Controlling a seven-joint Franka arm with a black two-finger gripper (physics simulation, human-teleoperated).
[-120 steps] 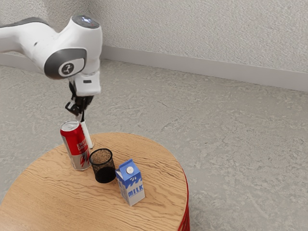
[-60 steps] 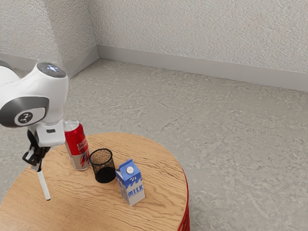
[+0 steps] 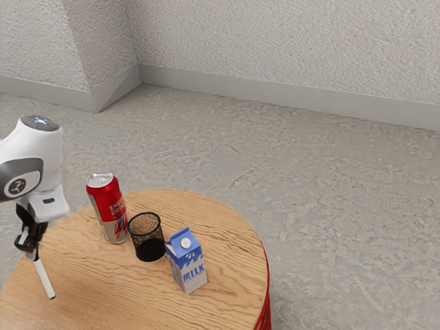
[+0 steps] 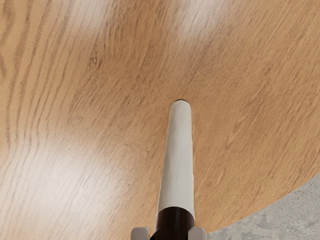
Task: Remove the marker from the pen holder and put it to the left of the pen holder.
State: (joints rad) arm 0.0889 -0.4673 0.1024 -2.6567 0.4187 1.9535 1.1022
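your end effector (image 3: 31,252) grips the marker (image 3: 44,278) by its black end near the surface (image 3: 103,295) edge, likely so its tip lands first.

Upright red can (image 3: 107,205), blue-topped milk carton (image 3: 191,273), round wooden table (image 3: 118,292), grey floor (image 3: 316,206)

On my feed, at the exterior view's lower left, the marker (image 3: 45,278) is white with black ends, and my arm (image 3: 49,151) is white with dark grey. Left of centre, I see a can (image 3: 106,203) in red over silver-grey, a black mesh pen holder (image 3: 150,249), and a blue-and-white carton (image 3: 188,267) lettered in blue. The tabletop (image 3: 117,295) is tan with darker, wavy grain.
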